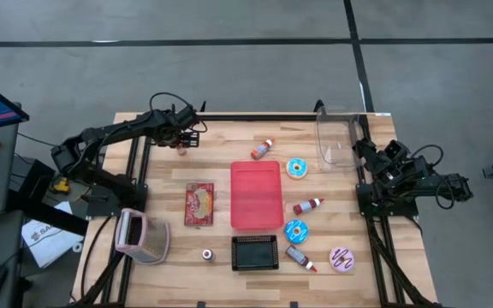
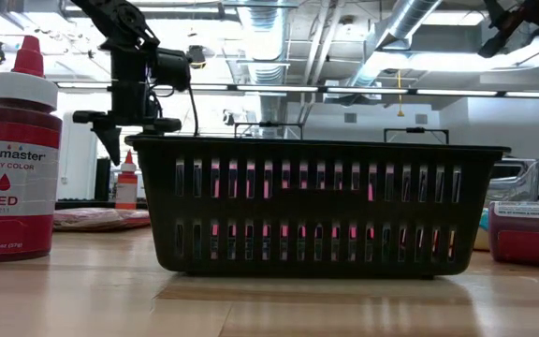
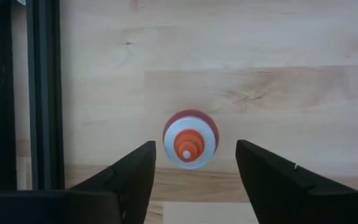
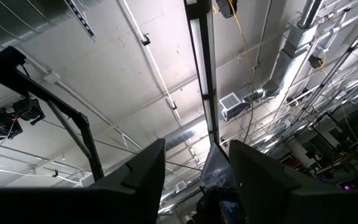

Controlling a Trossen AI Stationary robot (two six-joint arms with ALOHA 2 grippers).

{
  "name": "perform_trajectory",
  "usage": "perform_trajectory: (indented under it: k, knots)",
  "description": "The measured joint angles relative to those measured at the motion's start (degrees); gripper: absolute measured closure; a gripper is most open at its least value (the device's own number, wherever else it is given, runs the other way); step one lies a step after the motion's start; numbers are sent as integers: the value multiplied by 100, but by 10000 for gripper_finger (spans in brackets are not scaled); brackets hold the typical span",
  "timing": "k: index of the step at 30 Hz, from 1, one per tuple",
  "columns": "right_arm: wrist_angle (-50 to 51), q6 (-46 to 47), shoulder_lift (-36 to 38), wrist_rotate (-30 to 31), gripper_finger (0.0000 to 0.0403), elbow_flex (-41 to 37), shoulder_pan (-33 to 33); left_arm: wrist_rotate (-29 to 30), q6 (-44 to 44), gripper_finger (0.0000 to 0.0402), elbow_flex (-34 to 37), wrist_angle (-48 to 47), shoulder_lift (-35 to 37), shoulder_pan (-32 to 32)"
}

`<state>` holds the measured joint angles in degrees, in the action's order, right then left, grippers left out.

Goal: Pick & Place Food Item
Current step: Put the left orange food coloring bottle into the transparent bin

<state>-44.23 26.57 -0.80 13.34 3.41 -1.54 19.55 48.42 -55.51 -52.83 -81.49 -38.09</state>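
Note:
A small red food-colouring bottle (image 3: 190,140) with a white shoulder and an orange tip stands upright on its base on the wooden table, near the far left (image 1: 181,152). It also shows beside the basket in the low view (image 2: 126,183). My left gripper (image 3: 196,163) hangs open above it, pointing steeply down. One finger stands on each side of the bottle, with a gap on both sides. My right gripper (image 4: 196,168) is parked at the table's right edge (image 1: 382,156), pointing up at the ceiling, open with nothing between its fingers.
A red tray (image 1: 255,195) lies mid-table with a black basket (image 1: 255,252) at its near side. Other bottles (image 1: 308,206), blue donuts (image 1: 297,168), a pink donut (image 1: 341,257), a flat red food package, a pink holder (image 1: 139,235) and a clear container (image 1: 336,137) lie around.

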Motion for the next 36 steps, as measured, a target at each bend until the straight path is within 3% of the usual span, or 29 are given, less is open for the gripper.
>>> perform_trajectory:
  k: [13, 36]
  knots:
    - [-177, 28, 2, -142, 233, 1, 0, -354, 156, 226, 656, 531, 2, 31]
    - [499, -2, 2, -146, 233, 460, 0, 72, 151, 197, 737, 1140, 387, -31]
